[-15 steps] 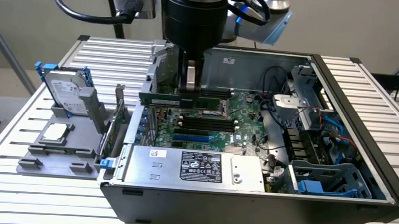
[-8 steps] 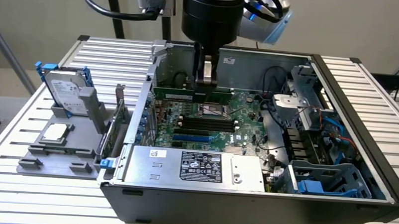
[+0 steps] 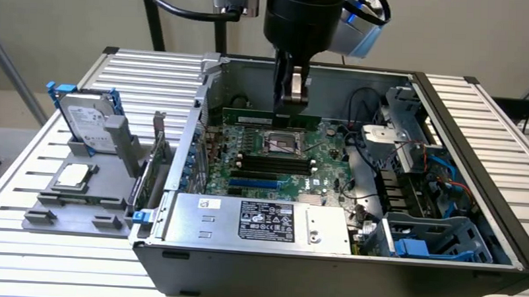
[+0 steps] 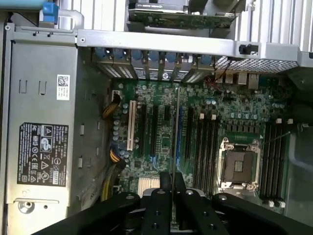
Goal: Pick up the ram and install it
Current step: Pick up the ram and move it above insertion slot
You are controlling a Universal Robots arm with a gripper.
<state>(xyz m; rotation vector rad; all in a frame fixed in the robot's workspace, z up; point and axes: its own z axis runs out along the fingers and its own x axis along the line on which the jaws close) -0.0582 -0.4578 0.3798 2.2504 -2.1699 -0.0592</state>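
The ram [image 3: 248, 115] is pinched between the fingers of the end effector [image 3: 292, 104], which are pressed together on its upper edge near the middle of its length. In the exterior view the dark-green stick hangs level inside the open computer case [image 3: 473, 215]. Its long side runs from the exterior view's left to the exterior view's right, and it sits over the far part of the motherboard [image 3: 245, 177], just beyond the processor socket [image 3: 287, 141]. Its lower edge does not touch the board.

In the wrist view the ram [image 4: 175, 147] is seen edge-on as a thin line running out from the end effector [image 4: 172, 180]. It lies parallel to the black memory slots [image 4: 208, 147] beside the socket [image 4: 239, 166].

The memory slots [image 3: 264, 163] on the near side of the socket appear as dark rows. The grey power supply [image 3: 262, 221], with its black label, fills the near corner of the case.

Outside the case, on the exterior view's left, a grey holder [image 3: 78, 205] stands on the slatted metal surface [image 3: 58, 260]. It carries an upright silver hard drive [image 3: 85, 121] with blue brackets and, nearer the camera, a square silver processor chip [image 3: 73, 175] lying flat.
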